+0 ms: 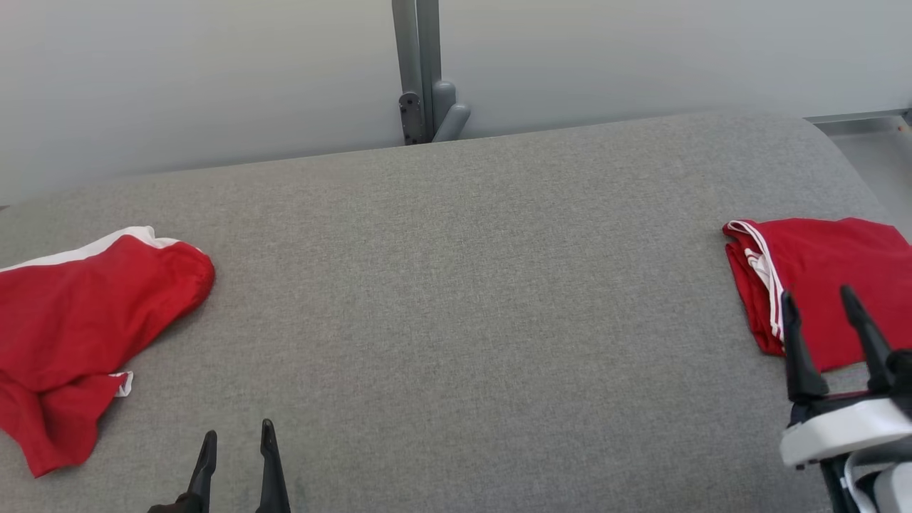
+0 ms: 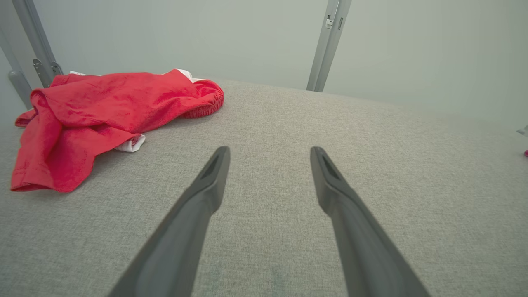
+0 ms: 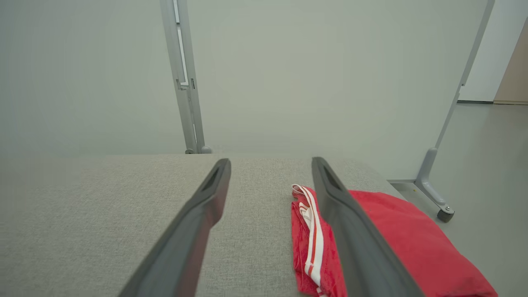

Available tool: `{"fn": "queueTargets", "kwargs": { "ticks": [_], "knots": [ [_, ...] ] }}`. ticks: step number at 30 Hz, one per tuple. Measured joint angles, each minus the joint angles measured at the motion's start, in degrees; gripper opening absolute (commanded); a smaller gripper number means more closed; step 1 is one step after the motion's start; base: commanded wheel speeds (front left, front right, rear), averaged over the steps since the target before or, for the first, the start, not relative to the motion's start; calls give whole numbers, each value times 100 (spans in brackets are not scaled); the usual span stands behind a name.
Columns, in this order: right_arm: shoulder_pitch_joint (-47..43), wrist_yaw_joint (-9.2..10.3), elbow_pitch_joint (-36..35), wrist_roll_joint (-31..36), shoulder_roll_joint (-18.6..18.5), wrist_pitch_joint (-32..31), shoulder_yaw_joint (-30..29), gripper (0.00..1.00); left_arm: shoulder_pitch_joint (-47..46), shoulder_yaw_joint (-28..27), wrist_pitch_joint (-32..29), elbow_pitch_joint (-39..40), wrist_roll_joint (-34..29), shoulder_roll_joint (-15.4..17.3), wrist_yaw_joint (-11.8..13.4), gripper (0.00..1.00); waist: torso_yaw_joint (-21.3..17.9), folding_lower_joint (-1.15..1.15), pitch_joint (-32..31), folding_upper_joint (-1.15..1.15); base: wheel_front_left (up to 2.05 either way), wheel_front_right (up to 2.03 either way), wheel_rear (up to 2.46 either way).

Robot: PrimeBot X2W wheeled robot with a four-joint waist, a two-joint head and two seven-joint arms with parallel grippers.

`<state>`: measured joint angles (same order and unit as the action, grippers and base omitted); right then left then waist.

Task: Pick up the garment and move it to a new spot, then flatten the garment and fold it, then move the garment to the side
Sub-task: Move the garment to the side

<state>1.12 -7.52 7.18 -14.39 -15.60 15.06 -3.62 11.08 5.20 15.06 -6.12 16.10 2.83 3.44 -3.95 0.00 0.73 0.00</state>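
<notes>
Cloth is lying at both ends of the grey table (image 1: 463,285): a crumpled red garment (image 1: 85,335) at the robot's left, a folded red garment (image 1: 819,285) parked at its right, seemingly finished. The left gripper (image 1: 239,429) and right gripper (image 1: 817,293) are hovering wide open, holding nothing.

The right gripper (image 3: 271,162) hangs with fingers spread wide above the grey tabletop (image 3: 82,206). A folded red garment (image 3: 396,231) (white stripes along one edge) lies partly behind one finger.
</notes>
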Motion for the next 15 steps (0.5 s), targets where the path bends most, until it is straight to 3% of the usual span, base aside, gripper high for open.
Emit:
{"fn": "queueTargets", "kwargs": {
  "ticks": [9, 15],
  "knots": [
    [-459, 0, -134, 233, 590, 0, 124, 100, -239, 88, 0, -247, -19, 0, -155, 100, 0, 0, -29, 0, 0, 0, 0],
    [-559, 0, -68, 339, 775, 0, 214, 100, -433, 165, 8, -485, -45, 0, -244, 100, 68, 0, -23, 0, 0, 0, 0]
  ]
}}
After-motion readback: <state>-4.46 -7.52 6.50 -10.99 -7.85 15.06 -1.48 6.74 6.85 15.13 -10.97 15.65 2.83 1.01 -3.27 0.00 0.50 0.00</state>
